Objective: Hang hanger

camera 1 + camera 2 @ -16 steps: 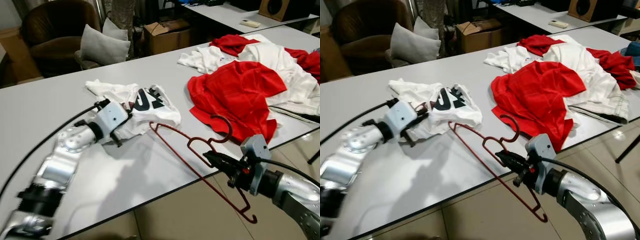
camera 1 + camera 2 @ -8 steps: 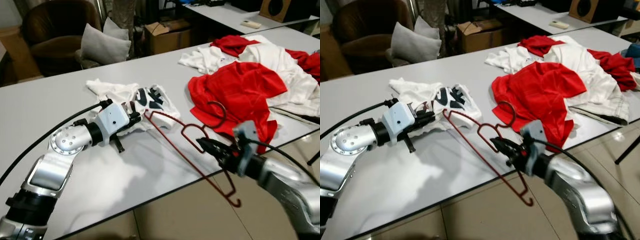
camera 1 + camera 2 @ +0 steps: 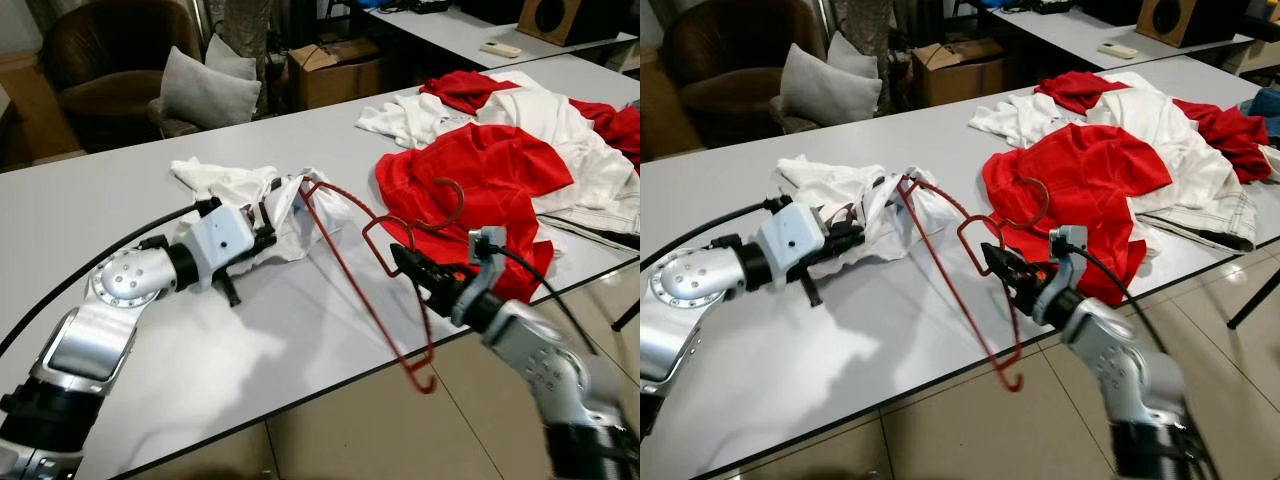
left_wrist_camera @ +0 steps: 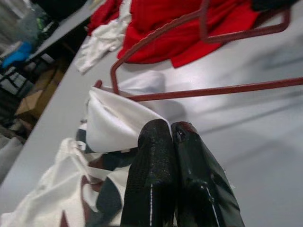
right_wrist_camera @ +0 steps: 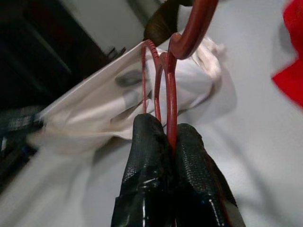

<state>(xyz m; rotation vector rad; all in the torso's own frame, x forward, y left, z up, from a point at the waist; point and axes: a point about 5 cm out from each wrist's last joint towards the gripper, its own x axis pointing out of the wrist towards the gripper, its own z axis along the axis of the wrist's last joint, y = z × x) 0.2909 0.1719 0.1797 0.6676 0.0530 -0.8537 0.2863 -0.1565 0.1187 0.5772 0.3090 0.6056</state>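
Note:
A dark red wire hanger [image 3: 368, 305] is held tilted above the grey table [image 3: 300, 340]. My right gripper [image 3: 408, 262] is shut on its neck just below the hook. The hanger's far shoulder pokes into a white T-shirt with a black print [image 3: 225, 180] and lifts a fold of it. My left gripper [image 3: 266, 236] is shut on the near edge of that shirt. In the left wrist view the closed fingers [image 4: 156, 156] pinch white fabric [image 4: 113, 123] with the hanger bar [image 4: 213, 90] just beyond. In the right wrist view the fingers [image 5: 151, 142] clamp the hanger wire [image 5: 171, 94] before the shirt [image 5: 104, 113].
A red shirt [image 3: 470, 170] and a heap of white and red clothes [image 3: 545, 115] cover the table's right side. The table's front edge runs just below my right arm, with tiled floor under it. An armchair with a grey cushion [image 3: 205, 90] and a cardboard box [image 3: 335, 70] stand behind.
My right gripper has swung the hanger up and to the left, pushing its far end into the white shirt and raising the fabric. The left gripper keeps its hold.

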